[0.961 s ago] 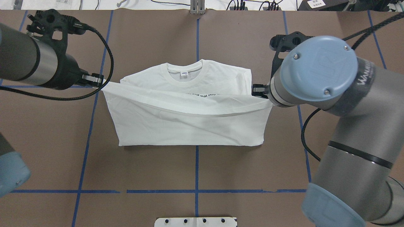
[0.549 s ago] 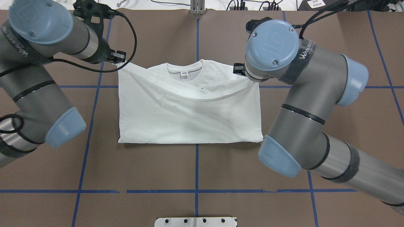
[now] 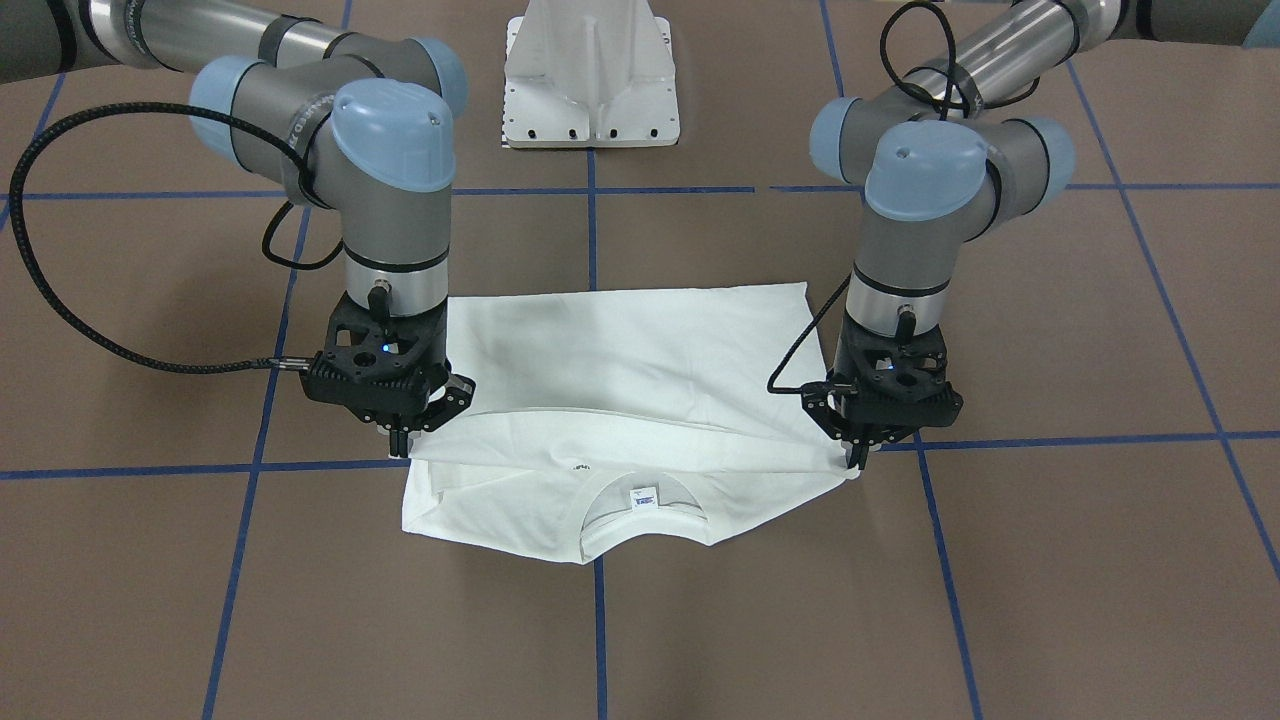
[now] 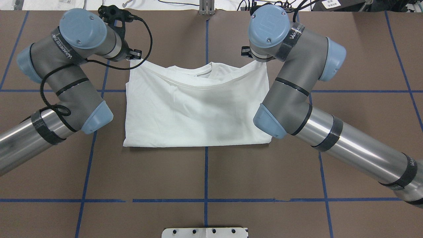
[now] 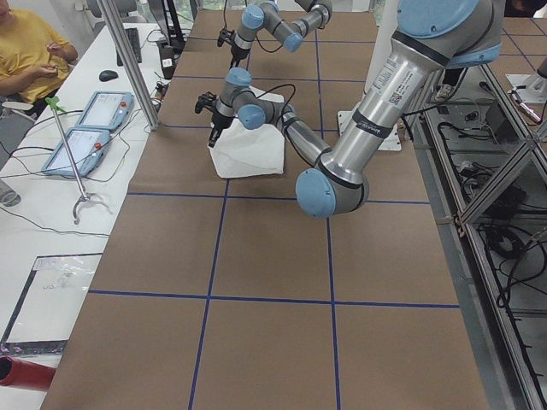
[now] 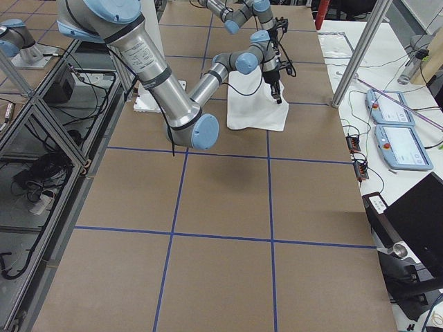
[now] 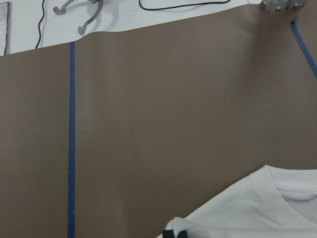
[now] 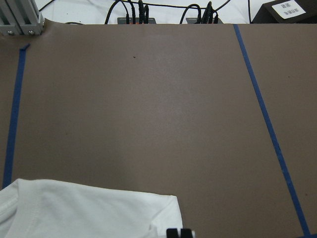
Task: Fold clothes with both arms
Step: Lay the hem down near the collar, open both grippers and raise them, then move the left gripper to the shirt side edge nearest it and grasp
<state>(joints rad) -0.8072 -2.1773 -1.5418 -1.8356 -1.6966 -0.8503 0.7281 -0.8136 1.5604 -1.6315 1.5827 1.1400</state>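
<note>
Where T-shirt (image 4: 198, 112) overlaps, collar (image 4: 193, 68) half hidden.

Left gripper (image 3: 858, 453) and right gripper (image 3: 403, 440) point downward, pinched closed.

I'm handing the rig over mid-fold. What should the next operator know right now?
Grippers: the left gripper is shut on one hem corner of the T-shirt; the right gripper is shut on the other.
Shirt: on the table, no sleeves sticking out.
Done: the lower half is doubled over and the hem is up at shoulder level, sagging between the grippers; the collar shows past it.
Left: set the hem down, probably release both corners, back the arms off, check the edges.
</note>
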